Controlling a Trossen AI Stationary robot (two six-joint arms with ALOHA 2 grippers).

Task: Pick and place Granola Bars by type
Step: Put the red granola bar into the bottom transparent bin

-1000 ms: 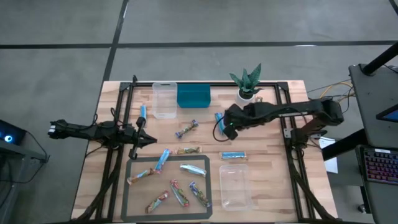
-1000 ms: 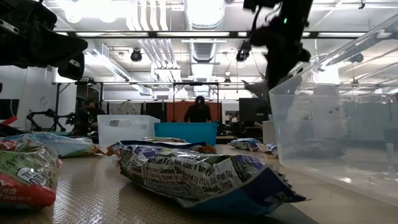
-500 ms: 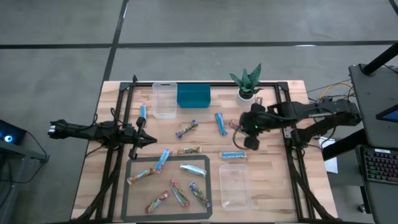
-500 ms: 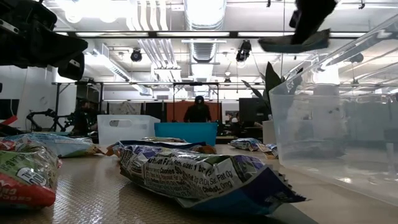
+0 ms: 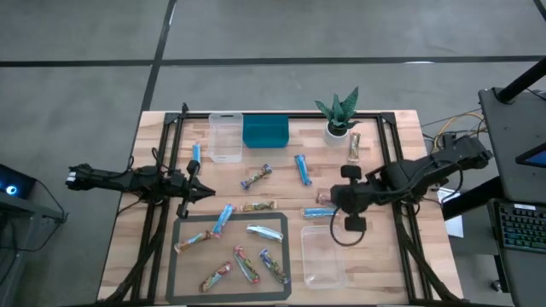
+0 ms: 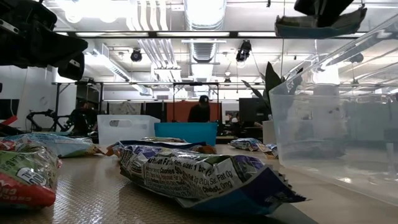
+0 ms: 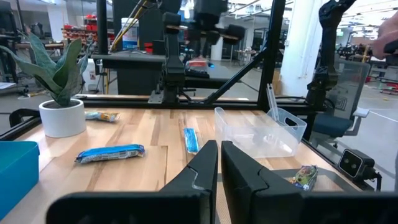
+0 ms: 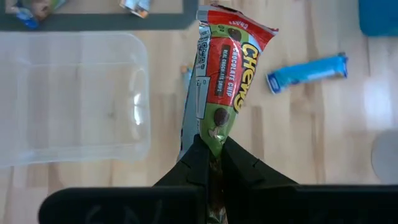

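My right gripper (image 5: 331, 201) hovers over the table's right middle, beside the far end of the near clear tub (image 5: 322, 254), shut on a green-and-red bar (image 8: 227, 81). The low view shows that bar (image 6: 317, 26) high above the table. A blue bar (image 5: 320, 213) lies flat on the wood just below it. More bars lie flat on the dark mat (image 5: 183, 273) and on the wood, among them a blue one (image 5: 303, 169) and a mixed one (image 5: 256, 176). My left gripper (image 5: 203, 193) waits shut at the table's left. My right gripper pinches the green-and-red bar near its middle between the two fingers. The bar lies crosswise to the fingers. It is lifted clear of the table and lies about level in the low view.
A second clear tub (image 5: 225, 136) and a teal bin (image 5: 265, 131) stand at the far edge, with a potted plant (image 5: 339, 115) to their right and a brown bar (image 5: 352, 147) beside it. Black frame rails run along both table sides.
My right gripper has carried the green-and-red bar from the table's far middle toward the right and the near edge, ending beside the near tub's far end. In the low view the bar has risen and gone from slanting to about level.
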